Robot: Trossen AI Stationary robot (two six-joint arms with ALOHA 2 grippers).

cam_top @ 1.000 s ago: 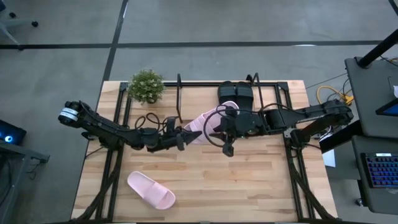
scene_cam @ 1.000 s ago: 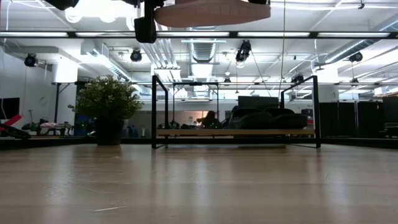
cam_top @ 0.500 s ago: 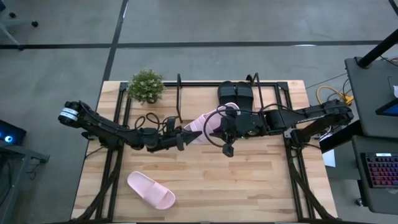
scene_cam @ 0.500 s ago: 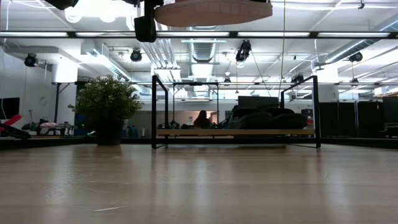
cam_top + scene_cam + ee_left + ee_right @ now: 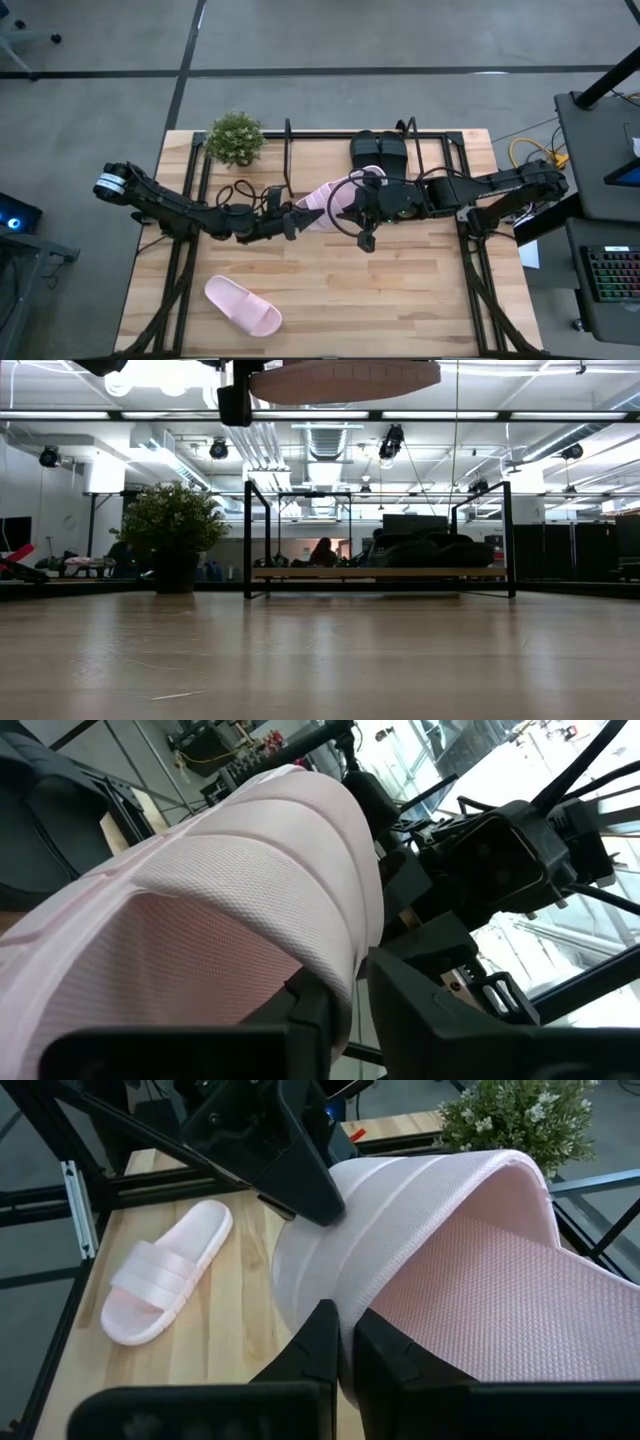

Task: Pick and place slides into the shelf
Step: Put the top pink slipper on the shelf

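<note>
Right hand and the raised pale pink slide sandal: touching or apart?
Touching. Right wrist view shows the right hand pinching the pale pink slide sandal's strap.

Open-plan lab or workshop: exposed ceiling ducts (image 5: 330,435), strip lights, concrete floor (image 5: 90,90), keyboard (image 5: 612,275) on side desk, seated person (image 5: 323,552)

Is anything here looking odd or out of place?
One pink slide hangs in mid-air, pinched on its strap by the right gripper while the left gripper lets go. Its mate lies alone on the table, far from the shelf.
</note>
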